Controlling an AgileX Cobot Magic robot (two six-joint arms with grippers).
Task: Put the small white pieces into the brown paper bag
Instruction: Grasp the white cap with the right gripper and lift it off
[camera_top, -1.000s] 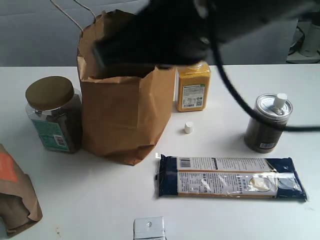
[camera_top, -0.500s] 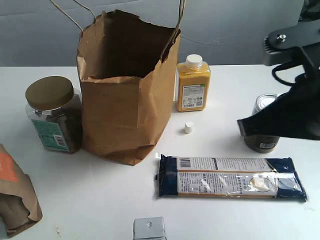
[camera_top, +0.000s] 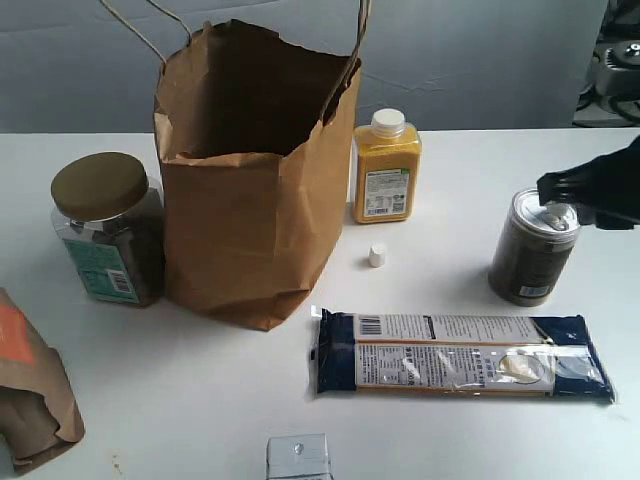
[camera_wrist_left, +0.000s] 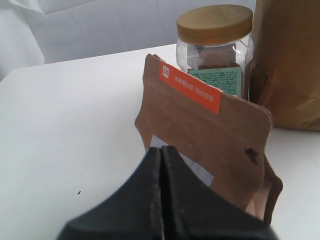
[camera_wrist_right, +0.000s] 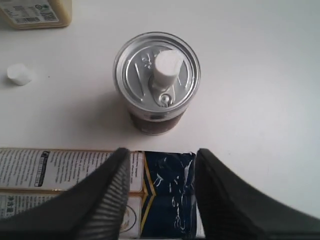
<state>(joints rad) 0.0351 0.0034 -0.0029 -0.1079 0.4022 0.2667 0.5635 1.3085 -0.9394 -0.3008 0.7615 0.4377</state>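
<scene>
The tall brown paper bag (camera_top: 250, 210) stands open at the back left; its side (camera_wrist_left: 290, 60) also shows in the left wrist view. One small white piece (camera_top: 376, 255) (camera_wrist_right: 20, 74) lies on the table between the bag and the can. A second white piece (camera_wrist_right: 167, 64) (camera_top: 562, 213) sits on the lid of the dark can (camera_top: 528, 255) (camera_wrist_right: 156, 85). No third piece is in view. My right gripper (camera_wrist_right: 161, 162) (camera_top: 565, 190) hovers open and empty just above the can. My left gripper (camera_wrist_left: 161, 151) is shut and empty beside the smaller bag; the exterior view does not show it.
A yellow bottle with a white cap (camera_top: 386, 170) stands behind the loose piece. A long pasta packet (camera_top: 460, 355) (camera_wrist_right: 60, 175) lies in front. An olive-lidded jar (camera_top: 105, 230) (camera_wrist_left: 215, 45) and a smaller brown bag with an orange patch (camera_top: 30, 390) (camera_wrist_left: 210, 135) are at the left. A grey metal block (camera_top: 298, 455) sits at the front edge.
My right arm has swung from over the paper bag's mouth to the right and now hangs over the can. Nothing on the table has shifted.
</scene>
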